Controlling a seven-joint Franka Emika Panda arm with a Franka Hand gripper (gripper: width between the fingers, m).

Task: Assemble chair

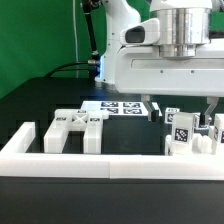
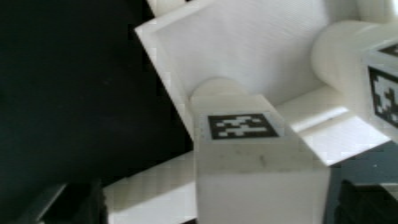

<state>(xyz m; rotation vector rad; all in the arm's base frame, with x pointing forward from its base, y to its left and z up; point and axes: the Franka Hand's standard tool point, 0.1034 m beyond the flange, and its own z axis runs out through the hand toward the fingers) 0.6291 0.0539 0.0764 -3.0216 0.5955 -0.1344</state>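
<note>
- Gripper (image 1: pixel 185 106): jaws spread wide, nothing pinched; hangs over right-hand cluster, probably lining up pick
- Tagged chair parts (image 1: pixel 188 132): 4 o'clock in exterior view, crowded against border wall (image 1: pixel 110 163); wall probably acts as stop against sliding
- Rounded tagged part (image 2: pixel 240 125): beneath wrist camera, tag readable
- Cross-shaped chair part (image 1: pixel 75 124): 8 o'clock, flat on worktop (image 1: pixel 30 100), well apart from gripper
- Marker board (image 1: pixel 120 107): centre, flat, carries nothing

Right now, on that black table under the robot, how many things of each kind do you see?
Clusters of white chair parts: 2, the left cluster and the right cluster as the exterior view shows them; the single parts are too crowded to count
Marker board: 1
White border wall: 1
Total: 4
</note>
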